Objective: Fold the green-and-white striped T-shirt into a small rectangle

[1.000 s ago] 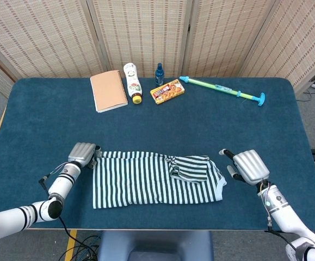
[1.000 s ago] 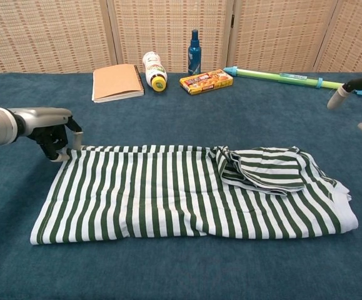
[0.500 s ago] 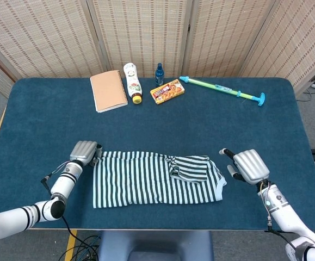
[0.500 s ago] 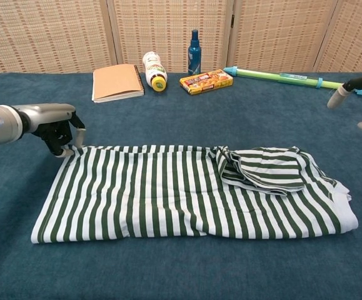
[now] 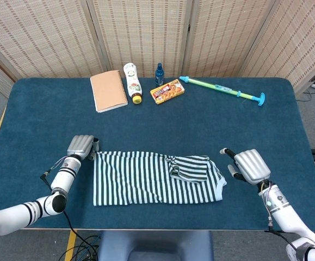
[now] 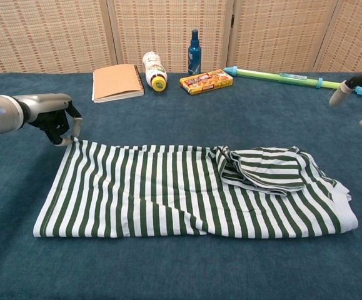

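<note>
Head view: the green-and-white striped T-shirt [image 5: 156,178] is lying flat near the front edge of the blue table [image 5: 211,125], folded into a long band with a bunched sleeve on top toward its right end. The left hand [image 5: 81,147] is resting at the shirt's far-left corner, back upward, so this view is not showing what the fingers are doing. The right hand [image 5: 251,166] is sitting well apart from the shirt's right end, holding nothing, with one finger pointing toward the garment.

Chest view: the left hand [image 6: 52,117] is appearing from the side, its fingers curled down and pinching the shirt's corner, which is lifting slightly off the cloth-covered surface. Of the right hand [image 6: 356,100], only spread fingertips are entering at the frame's right edge.

Along the table's far edge are lying a tan notebook [image 5: 109,90], a white bottle [image 5: 131,82] on its side, an upright small blue bottle [image 5: 159,74], a snack box [image 5: 167,91], and a green-and-blue water squirter [image 5: 222,89]. Woven folding screens [image 5: 141,32] are standing behind the table.
</note>
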